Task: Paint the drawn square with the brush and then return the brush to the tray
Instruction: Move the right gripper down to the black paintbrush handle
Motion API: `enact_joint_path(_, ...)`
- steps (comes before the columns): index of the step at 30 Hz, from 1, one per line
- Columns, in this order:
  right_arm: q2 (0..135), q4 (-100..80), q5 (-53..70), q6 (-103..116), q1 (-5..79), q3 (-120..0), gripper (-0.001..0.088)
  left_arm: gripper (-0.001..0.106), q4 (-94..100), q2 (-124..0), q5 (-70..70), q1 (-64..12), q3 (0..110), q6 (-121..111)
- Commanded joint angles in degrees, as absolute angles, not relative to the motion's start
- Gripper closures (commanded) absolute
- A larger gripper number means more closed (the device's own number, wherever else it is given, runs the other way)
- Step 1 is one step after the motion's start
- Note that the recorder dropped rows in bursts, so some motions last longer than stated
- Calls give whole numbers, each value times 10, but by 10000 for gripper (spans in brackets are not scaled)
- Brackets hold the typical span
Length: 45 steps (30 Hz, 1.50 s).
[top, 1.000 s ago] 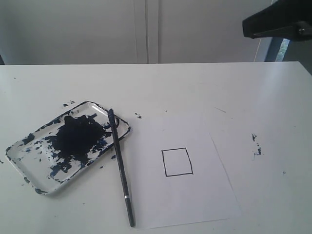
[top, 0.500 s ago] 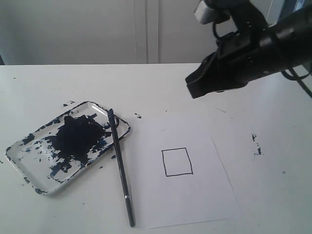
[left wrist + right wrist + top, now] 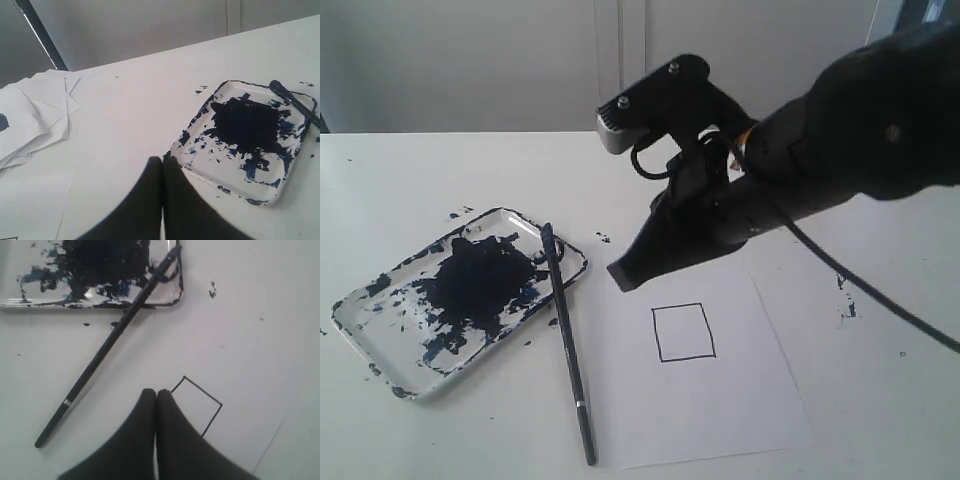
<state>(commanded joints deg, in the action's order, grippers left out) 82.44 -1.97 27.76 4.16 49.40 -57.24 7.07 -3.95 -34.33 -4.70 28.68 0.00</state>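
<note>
Picking up the brush (image 3: 567, 340), lying with its bristles across the tray (image 3: 420, 392) rim, is the step in hand: the right gripper (image 3: 625, 275), fingers pressed together, hovers beside the unpainted drawn square (image 3: 683, 331) and must spread before descending.

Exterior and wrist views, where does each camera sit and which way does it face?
Exterior: off the arms, raised, looking down over tray, brush and drawn square; right gripper shows.
Left wrist: on the left arm, facing the tray past the shut left gripper.
Right wrist: on the right arm, facing down past the right gripper at brush and drawn square.
Shared: all see tray and brush.
</note>
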Motion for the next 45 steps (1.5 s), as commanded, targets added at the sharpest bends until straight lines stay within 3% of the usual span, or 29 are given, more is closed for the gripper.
enact_joint_path(6,845,-11,212,58,507,-511,868,1053,71,-40,-346,-47,287,0)
enact_joint_path(13,951,6,86,81,609,-492,864,1053,71,-40,-349,-47,287,0)
enact_joint_path(17,983,6,66,136,622,-492,732,1053,71,-40,-349,-47,287,0)
enact_joint_path(21,1001,6,48,158,633,-492,490,1053,71,-40,-350,-47,287,0)
enact_joint_path(45,1062,6,11,168,618,-499,490,1053,71,-40,-356,-47,287,0)
